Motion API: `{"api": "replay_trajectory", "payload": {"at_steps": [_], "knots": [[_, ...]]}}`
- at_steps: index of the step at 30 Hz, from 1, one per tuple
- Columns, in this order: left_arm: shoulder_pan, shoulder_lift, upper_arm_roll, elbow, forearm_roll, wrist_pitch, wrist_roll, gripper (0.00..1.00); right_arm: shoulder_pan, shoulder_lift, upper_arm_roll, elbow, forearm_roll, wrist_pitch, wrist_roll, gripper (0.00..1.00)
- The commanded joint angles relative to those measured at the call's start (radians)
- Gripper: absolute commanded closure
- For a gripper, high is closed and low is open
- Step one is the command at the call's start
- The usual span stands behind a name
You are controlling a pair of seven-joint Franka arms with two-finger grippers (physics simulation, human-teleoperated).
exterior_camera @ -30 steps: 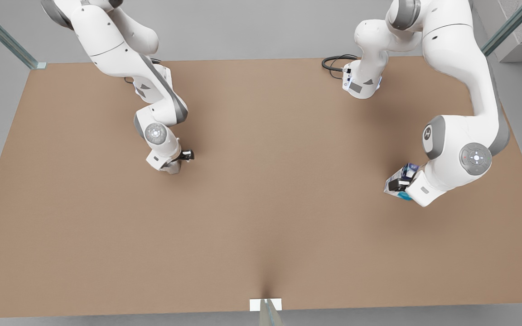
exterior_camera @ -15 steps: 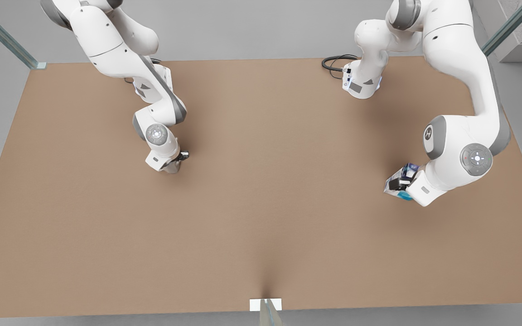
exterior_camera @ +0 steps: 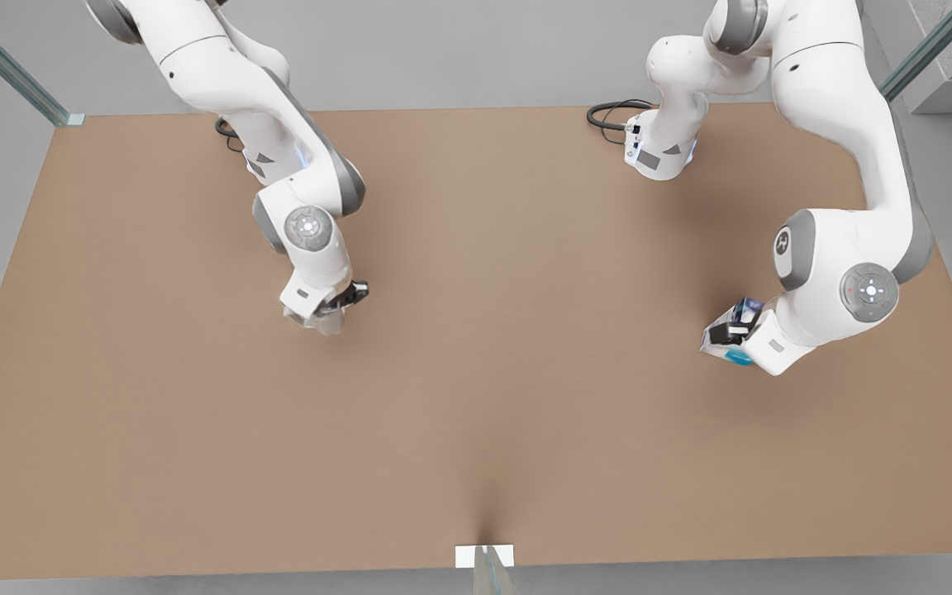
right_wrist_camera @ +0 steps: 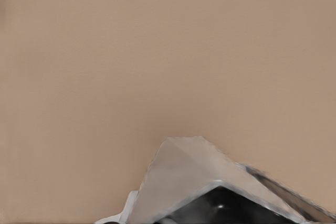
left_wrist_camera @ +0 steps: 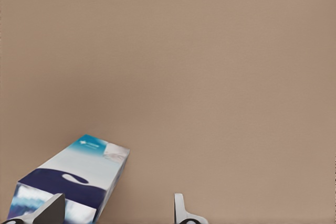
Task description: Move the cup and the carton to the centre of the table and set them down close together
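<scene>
Two glossy white arms with grey joint bands, round grey joint caps and black base cables.

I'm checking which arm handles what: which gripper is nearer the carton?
Left. The left gripper is at the carton itself, at the front view's right; the right gripper, with the cup, is far across the table.

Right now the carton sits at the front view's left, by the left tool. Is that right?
No. The front view shows the carton at its right, by the left tool; the right tool is at the cup.
</scene>
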Motion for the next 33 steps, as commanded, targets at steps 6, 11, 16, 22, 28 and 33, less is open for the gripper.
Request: {"api": "replay_trajectory", "payload": {"at_steps": [6,11,16,22,28,33], "knots": [[0.005,0.001,0.002,-0.001,0.0,0.0,0.001,0.0,0.353,0.357,-0.212,0.515,-0.01,-0.128,0.138,0.79],[0.009,0.001,0.009,0.0,0.0,0.0,0.004,0.0,0.634,0.683,-0.425,0.976,0.051,-0.182,0.137,0.79],[0.006,0.003,0.011,0.0,0.0,0.002,-0.002,0.0,0.717,0.879,-0.462,1.155,0.056,-0.104,0.134,0.79],[0.009,0.003,0.014,0.0,-0.002,0.0,-0.004,0.0,0.72,1.006,-0.471,1.352,0.056,-0.205,0.127,0.79],[0.089,-0.037,0.014,-0.087,-0.005,0.008,-0.438,0.0,0.747,1.049,-0.5,1.379,0.056,-0.108,0.134,0.54],[0.14,-0.038,0.014,-0.173,-0.02,0.04,-0.777,0.0,0.749,1.058,-0.514,1.379,0.056,-0.079,0.134,0.0]]}}
